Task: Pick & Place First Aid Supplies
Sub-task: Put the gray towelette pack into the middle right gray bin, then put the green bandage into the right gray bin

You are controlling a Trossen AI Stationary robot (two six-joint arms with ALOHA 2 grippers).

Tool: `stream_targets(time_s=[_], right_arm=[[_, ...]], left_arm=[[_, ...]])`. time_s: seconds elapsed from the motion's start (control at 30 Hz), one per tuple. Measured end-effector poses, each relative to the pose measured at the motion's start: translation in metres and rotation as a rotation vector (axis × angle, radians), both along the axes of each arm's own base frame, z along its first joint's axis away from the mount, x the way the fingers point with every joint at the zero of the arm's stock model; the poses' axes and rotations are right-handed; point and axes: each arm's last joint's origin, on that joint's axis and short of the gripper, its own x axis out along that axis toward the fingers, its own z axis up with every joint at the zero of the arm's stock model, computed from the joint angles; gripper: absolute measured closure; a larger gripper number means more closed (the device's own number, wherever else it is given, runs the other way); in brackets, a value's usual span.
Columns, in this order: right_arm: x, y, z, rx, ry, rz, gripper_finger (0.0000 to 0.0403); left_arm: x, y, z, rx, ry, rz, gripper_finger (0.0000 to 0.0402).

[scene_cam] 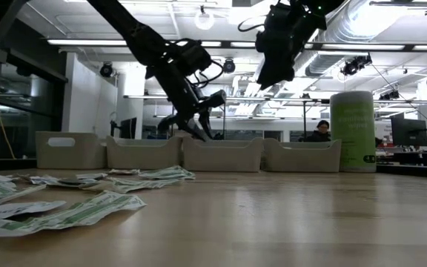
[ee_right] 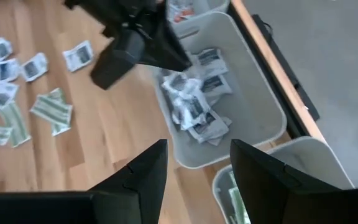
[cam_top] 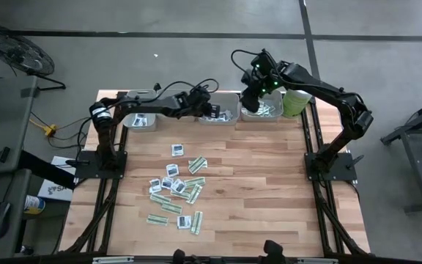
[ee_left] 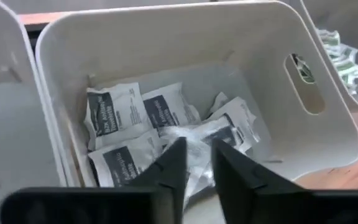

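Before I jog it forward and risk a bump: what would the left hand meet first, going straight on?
Probably the white sachets heaped in the grey tray it points down into, then the tray floor; depth is unclear.

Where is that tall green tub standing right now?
In the high view, the green tub stands at the table's far right corner, just right of the last grey tray, below the right arm.

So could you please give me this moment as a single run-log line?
left gripper: open over tray of white sachets | right gripper: open, empty, over next tray | loose sachets on table
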Motion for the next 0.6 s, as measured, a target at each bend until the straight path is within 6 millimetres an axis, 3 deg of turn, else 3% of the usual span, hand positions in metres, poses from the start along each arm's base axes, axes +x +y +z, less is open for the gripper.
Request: stream_targets(time_s=[0.27,0.4,0.6], right_arm=[[0.001,0.002,0.000,0.008,-0.021,0.067,0.0233],[-0.001,0.004,-0.004,0.028,-0.005,0.106,0.0233],[-0.019,0.023,-0.029,0.033,-0.074,0.094,0.0233]], left_arm=[[0.001,0.001,0.003,0.049,0.068,-0.064,0.0236],[-0.006,-0.003,0.008,0.042,0.117,-0.084,0.0224],[-0.019,-0.016,0.028,0.041,0.171,-0.114,0.0225]])
